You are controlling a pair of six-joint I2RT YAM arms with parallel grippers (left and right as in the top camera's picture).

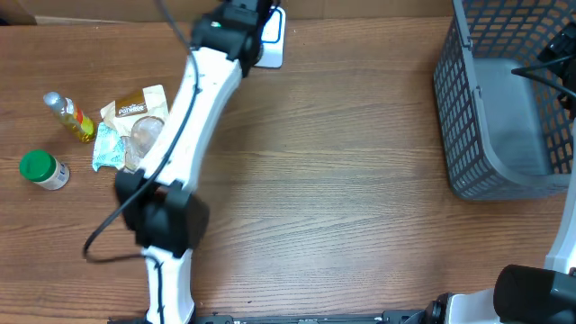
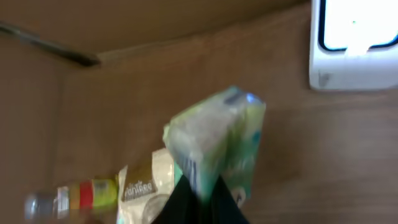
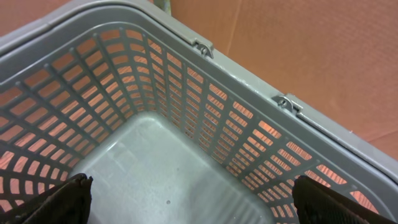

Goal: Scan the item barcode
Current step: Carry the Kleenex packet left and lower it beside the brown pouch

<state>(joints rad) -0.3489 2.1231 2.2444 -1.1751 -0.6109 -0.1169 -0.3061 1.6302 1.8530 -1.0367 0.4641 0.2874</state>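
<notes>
- A wooden table [image 1: 342, 198] fills almost the whole overhead view; its top is mid-brown, with the grain running left to right.
- The grain shows as long darker streaks, and the surface looks smooth and matte.
- Along the table's far edge stands a cardboard wall [image 1: 378, 7], a lighter brown than the wood.
- In the left wrist view the wall meets the table along a slanting line.
- In the right wrist view the cardboard looks orange-brown, crossed by a faint straight seam [image 3: 227, 31].
- The light is soft and even; shadows on the wood are blurred.
</notes>
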